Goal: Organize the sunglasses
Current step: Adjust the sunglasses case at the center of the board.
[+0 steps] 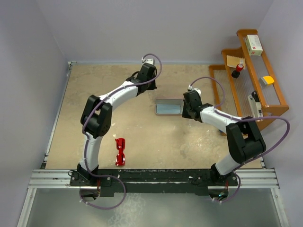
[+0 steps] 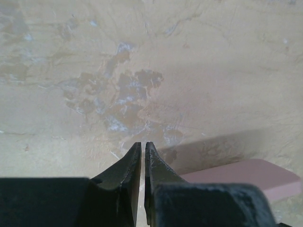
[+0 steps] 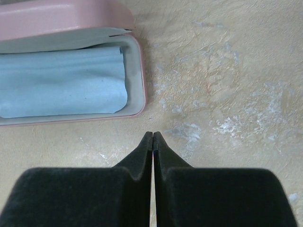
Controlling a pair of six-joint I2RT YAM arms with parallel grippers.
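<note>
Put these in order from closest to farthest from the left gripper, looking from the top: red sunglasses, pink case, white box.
From the left gripper:
1. Case, close by on its right, lying open.
2. Sunglasses, back at the near edge, on the left side.
3. White box, far right, up on the wooden shelf.

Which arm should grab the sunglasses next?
Left. The sunglasses lie beside the left arm's base; the right gripper sits farther off, by the open pink case. The left gripper is shut and empty.
</note>
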